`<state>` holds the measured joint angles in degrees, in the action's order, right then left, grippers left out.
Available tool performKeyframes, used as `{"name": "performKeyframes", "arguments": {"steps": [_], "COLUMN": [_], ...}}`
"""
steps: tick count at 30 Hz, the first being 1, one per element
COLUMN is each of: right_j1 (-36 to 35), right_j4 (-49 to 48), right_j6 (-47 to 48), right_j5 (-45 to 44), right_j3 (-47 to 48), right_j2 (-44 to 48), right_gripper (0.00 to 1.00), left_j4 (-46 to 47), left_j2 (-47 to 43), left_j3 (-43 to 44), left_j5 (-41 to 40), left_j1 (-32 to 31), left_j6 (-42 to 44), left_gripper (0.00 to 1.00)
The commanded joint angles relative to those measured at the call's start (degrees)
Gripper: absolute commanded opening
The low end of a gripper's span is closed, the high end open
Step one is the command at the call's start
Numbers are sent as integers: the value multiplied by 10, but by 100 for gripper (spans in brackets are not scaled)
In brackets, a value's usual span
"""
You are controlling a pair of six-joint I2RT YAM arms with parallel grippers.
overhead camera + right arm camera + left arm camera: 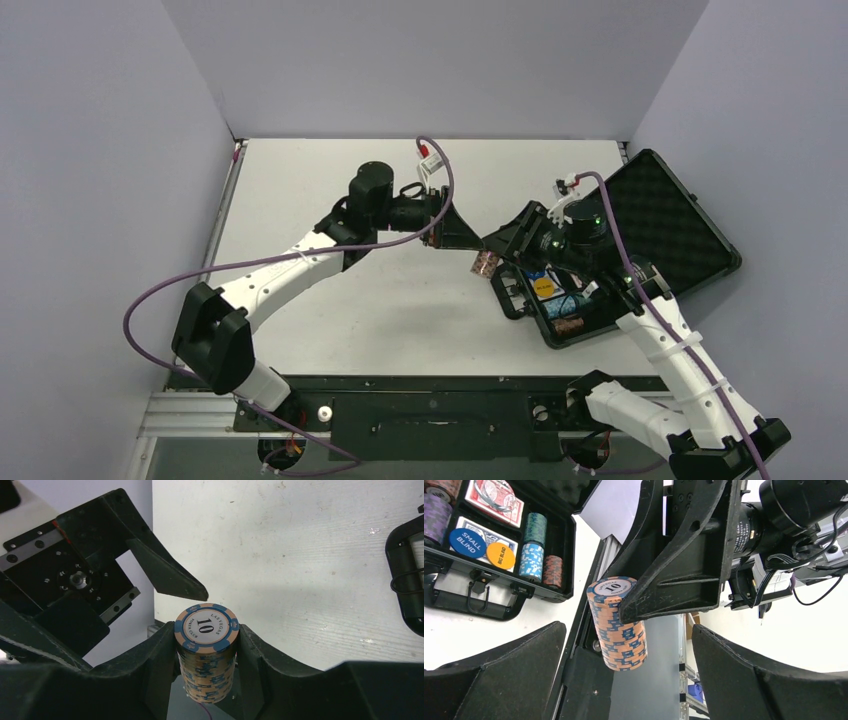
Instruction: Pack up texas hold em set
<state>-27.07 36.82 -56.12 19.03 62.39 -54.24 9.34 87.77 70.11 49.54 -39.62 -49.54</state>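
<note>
The right tool (206, 642) is clamped on the chip stack (206, 675), with one finger at 9 o'clock and one at 3 o'clock of the top chip. The left tool (628, 630) has its fingers wide apart, clear of the stack on both sides.

**Table (400, 310):** flat, white and matte. The stack hangs above it.

**Case (690, 235):** lies open at the table's 3 o'clock side, and the stack sits just off its 9 o'clock edge. It has a rigid black shell, egg-crate foam in the lid and slotted foam in the base. The foam probably yields and seats chips snugly.

**Chip stack:** a column of loose orange and blue chips, hard and smooth-rimmed, with the top face marked 10.
- It is judged dense for its size and unbonded.
- A side squeeze holds it by friction only, so chips outside the pads may slide.
- Grip at mid-height and keep the axis steady.

**Card deck (494, 497):** a flat red-backed rectangle, already in the case.

**Blue disc (467, 542) and yellow disc (500, 555):** thin, glossy and light, lying in the case.
</note>
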Motion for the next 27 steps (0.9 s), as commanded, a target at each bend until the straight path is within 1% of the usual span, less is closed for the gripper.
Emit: {"name": "performKeyframes", "arguments": {"steps": [1,5,7,9,10,11,12,13,14,15,16,17,18,19,20,21,22,23,25,27], "right_j1": [-3,-3,-3,-3,-3,-3,-3,-3,-3,-2,-2,-2,-2,-2,-1,-1,0,0,1,5], "right_j4": [-29,-28,-26,-20,-15,-13,-10,-8,-5,-4,0,2,4,4,4,4,6,13,30,48], "right_j6": [-4,-7,-7,-7,-7,-7,-7,-7,-6,-5,-5,-4,-4,-5,-6,-6,-5,-5,-5,-9], "right_j5": [-12,-20,-25,-34,-37,-43,-47,-55,-59,-66,-70,-77,-80,-84,-88,-90,-95,-99,-118,-140], "right_j3": [39,48,56,60,61,62,62,62,62,61,61,59,58,54,53,50,50,50,52,47], "right_j2": [9,7,4,1,2,2,2,3,3,4,4,5,6,8,9,10,10,11,15,21], "right_gripper": [0,0,0,0,0,0,0,0,0,0,0,0,0,0,0,0,0,0,0,0], "left_j4": [53,63,37,-41,-112,-143,-197,-221,-267,-284,-303,-306,-303,-296,-266,-247,-239,-246,-250,-268], "left_j2": [-31,-47,-55,-61,-65,-68,-75,-79,-90,-97,-113,-122,-143,-154,-171,-177,-182,-183,-184,-187], "left_j3": [-14,-35,-34,-13,9,21,39,48,60,62,55,45,18,1,-37,-54,-69,-75,-80,-78], "left_j5": [-4,-8,-14,-37,-65,-80,-119,-145,-217,-257,-327,-362,-419,-432,-402,-379,-376,-387,-376,-385], "left_j1": [17,37,47,53,54,54,54,54,54,54,57,60,75,86,121,138,161,174,188,190], "left_j6": [-20,-33,-29,7,48,88,107,143,161,196,206,205,198,183,178,166,157,134,115,126], "left_gripper": [96,96,96,96,96,96,96,96,96,96,96,96,96,96,96,96,96,96,96,96]}}
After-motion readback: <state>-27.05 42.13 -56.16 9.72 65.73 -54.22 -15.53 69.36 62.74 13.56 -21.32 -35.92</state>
